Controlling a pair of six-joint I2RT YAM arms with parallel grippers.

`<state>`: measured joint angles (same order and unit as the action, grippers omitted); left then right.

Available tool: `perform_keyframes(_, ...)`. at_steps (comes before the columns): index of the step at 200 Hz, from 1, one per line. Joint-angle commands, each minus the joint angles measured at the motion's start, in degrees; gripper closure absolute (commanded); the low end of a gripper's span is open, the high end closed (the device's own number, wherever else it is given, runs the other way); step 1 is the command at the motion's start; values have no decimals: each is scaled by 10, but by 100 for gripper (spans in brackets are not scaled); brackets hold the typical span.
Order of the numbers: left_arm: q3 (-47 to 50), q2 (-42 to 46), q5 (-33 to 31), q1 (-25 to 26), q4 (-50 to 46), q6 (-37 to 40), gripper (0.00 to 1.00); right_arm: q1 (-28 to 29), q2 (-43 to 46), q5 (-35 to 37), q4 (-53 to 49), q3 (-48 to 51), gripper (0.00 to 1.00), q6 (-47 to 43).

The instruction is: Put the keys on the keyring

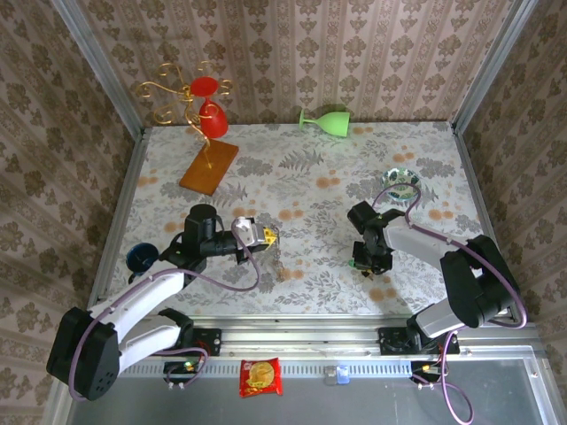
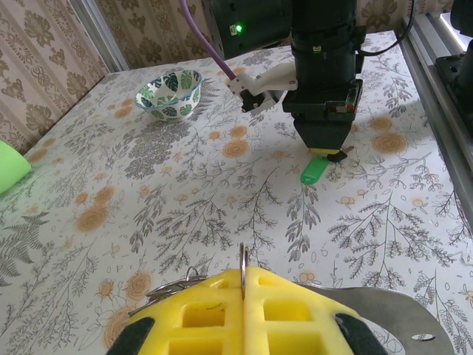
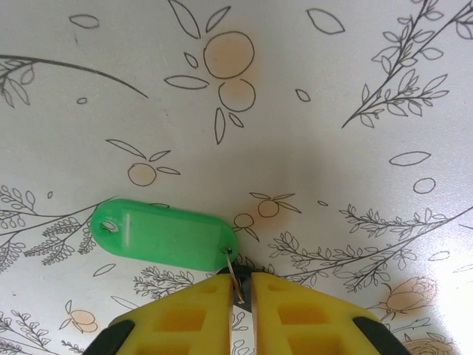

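Now only our left gripper holds one half, well apart from the other.
Our left gripper (image 2: 242, 278) is clamped on the thin brownish-grey keyring (image 1: 280, 262). Our right gripper (image 3: 238, 290) is still part open around the wire loop of the green plastic-headed key (image 3: 162, 234), which lies flat on the floral tabletop (image 3: 332, 111), long axis leftward from its fingertips, ahead and to the right of the left gripper.

Green key (image 3: 164, 235): oblong plastic head, hole at end far from right gripper (image 3: 238, 285), lying flat on table (image 3: 332, 111) just ahead-left of fingertips. Small metal loop (image 3: 233, 272) at near end between them, not yet pinched.
Keyring (image 2: 242, 260): thin metal, upright, edge-on, clamped between left gripper (image 2: 243, 285) pads. Wire loops (image 2: 176, 284) just left of pads. Flat metal piece with a hole just right of pads.
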<state>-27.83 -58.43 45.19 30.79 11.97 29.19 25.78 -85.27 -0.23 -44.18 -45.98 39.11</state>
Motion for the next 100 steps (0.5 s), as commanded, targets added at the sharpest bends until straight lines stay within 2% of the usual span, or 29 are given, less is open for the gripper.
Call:
perform_keyframes(1,-20,1,19,3,9,13,100,4,-11,16,-20,-15,83,-7)
perform_keyframes(60,-20,-2,24,3,8,13,100,4,-16,19,-18,-18,83,-10)
perform_keyframes(82,-20,-3,25,3,7,13,100,4,-14,21,-20,-19,87,-12)
perform_keyframes(100,-20,-2,25,3,6,13,100,5,-13,25,-24,-21,94,-14)
